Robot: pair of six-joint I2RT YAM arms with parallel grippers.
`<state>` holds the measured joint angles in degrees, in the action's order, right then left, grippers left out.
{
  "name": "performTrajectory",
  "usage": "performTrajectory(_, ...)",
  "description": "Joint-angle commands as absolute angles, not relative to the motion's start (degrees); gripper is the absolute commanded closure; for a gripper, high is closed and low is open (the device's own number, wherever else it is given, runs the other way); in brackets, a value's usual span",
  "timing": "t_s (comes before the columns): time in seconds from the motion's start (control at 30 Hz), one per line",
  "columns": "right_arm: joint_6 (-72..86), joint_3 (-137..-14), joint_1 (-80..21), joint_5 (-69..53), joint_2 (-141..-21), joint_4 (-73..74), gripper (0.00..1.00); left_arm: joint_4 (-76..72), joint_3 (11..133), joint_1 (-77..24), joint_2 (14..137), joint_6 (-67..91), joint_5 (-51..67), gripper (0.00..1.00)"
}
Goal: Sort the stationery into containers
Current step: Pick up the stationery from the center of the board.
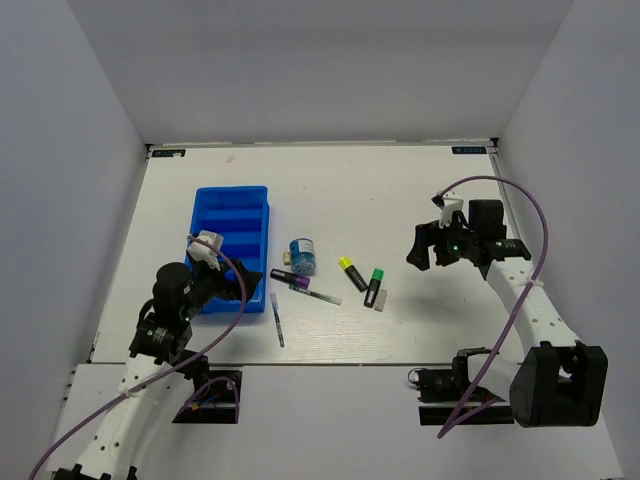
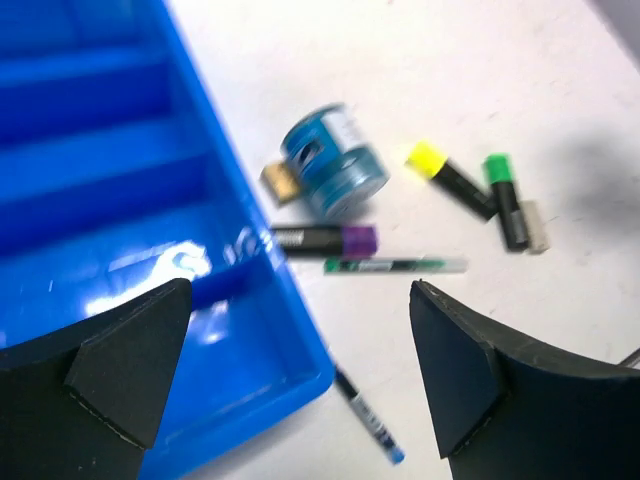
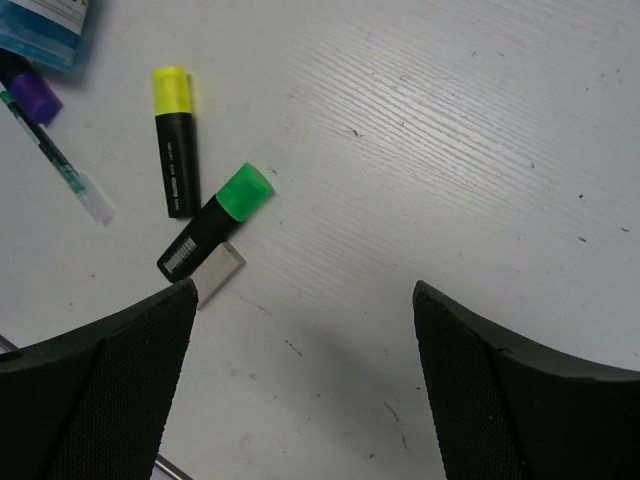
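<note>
My left gripper (image 2: 298,365) is wide open and has nothing between its fingers (image 2: 125,375); it hangs over the near right corner of the blue tray (image 2: 100,150), which lies on the left part of the table (image 1: 400,190) with its compartments across.

Just beyond this corner, on the table and outside the tray, lies the black marker (image 2: 325,239) with the purple tip pointing to the right; directly near it, almost parallel, is a thin clear pen (image 2: 395,265). Behind the marker is the round blue-white pot (image 2: 335,170), on its side as far as I can tell, and a small brownish piece (image 2: 280,183) touches it on the tray side; what this piece is I cannot tell. A second thin pen (image 2: 365,410), with a blue end, lies apart, nearer to my bases.

My right gripper (image 3: 305,380) is also wide open and empty; it hangs above bare table, to the right of the stationery. Near its left finger lies the pale eraser (image 3: 218,272), touching the highlighter with the green cap (image 3: 215,220); the one with the yellow cap (image 3: 175,140) lies just beside, a little farther to the left.
</note>
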<state>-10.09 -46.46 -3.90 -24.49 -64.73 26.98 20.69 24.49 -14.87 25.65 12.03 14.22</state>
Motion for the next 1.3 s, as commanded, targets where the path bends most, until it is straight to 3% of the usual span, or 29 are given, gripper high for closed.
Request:
performTrajectory(0.0, -8.8, -46.5, -4.0, -28.3, -63.4, 26.5, 0.10, 15.4, 24.8, -14.8, 26.3, 11.3, 22.4, 0.00)
performTrajectory(0.37, -18.3, -46.2, -4.0, -29.5, -62.9, 30.0, 0.10, 15.4, 24.6, -14.8, 27.2, 11.3, 23.6, 0.00)
performTrajectory(0.43, -21.5, -46.1, -3.8, -30.2, -62.2, 30.6, 0.10, 15.0, 24.5, -15.4, 28.0, 11.0, 24.4, 0.06)
performTrajectory(0.47, -24.0, -46.0, -3.8, -34.4, -62.1, 31.5, 0.10, 15.1, 24.7, -15.6, 29.0, 10.9, 24.5, 0.40)
performTrajectory(0.53, -24.4, -45.4, -4.1, -34.1, -61.2, 31.0, 0.14, 16.4, 26.9, -16.8, 32.7, 10.6, 24.1, 0.86)
performTrajectory(0.57, -25.7, -44.7, -4.0, -35.0, -61.0, 31.2, 0.41, 17.0, 27.9, -17.3, 34.0, 10.0, 23.6, 1.00)
performTrajectory(0.6, -28.1, -44.6, -4.3, -38.3, -60.9, 31.6, 0.99, 19.4, 28.8, -17.9, 35.3, 9.8, 22.8, 1.00)
performTrajectory(0.67, -30.4, -42.9, -4.5, -41.5, -60.7, 29.6, 1.00, 22.3, 33.5, -19.8, 40.9, 8.4, 22.7, 1.00)
performTrajectory(0.7, -31.5, -42.3, -4.7, -43.3, -60.3, 28.6, 1.00, 23.9, 34.8, -20.5, 42.2, 7.6, 22.6, 0.92)
performTrajectory(0.73, -33.2, -41.6, -5.0, -47.0, -60.3, 27.9, 0.60, 26.5, 39.1, -23.2, 46.5, 6.6, 20.3, 0.71)
performTrajectory(0.77, -40.0, -39.5, -5.2, -49.0, -60.8, 25.4, 0.26, 29.1, 40.6, -24.2, 48.0, 4.0, 19.5, 0.17)
performTrajectory(0.8, -42.8, -38.8, -5.4, -51.5, -61.2, 24.0, 0.10, 30.4, 43.4, -25.0, 50.4, 3.0, 16.9, 0.05)
performTrajectory(0.83, -46.0, -38.4, -6.0, -58.5, -62.0, 23.3, 0.09, 32.8, 44.6, -27.1, 51.6, 1.9, 14.3, 0.02)
performTrajectory(0.93, -50.6, -41.4, -9.2, -59.3, -72.0, 16.1, 0.09, 32.2, 44.7, -27.2, 51.8, 1.8, 9.3, 0.00)
performTrajectory(1.07, -54.8, -57.4, -17.0, -51.5, -83.9, 17.7, 0.09, 27.2, 36.6, -26.0, 42.3, 2.6, 1.3, 0.00)
performTrajectory(1.27, -59.6, -69.8, -25.7, -41.0, -98.9, 17.6, 0.09, 26.6, 34.5, -25.8, 38.1, 2.0, -2.7, 0.00)
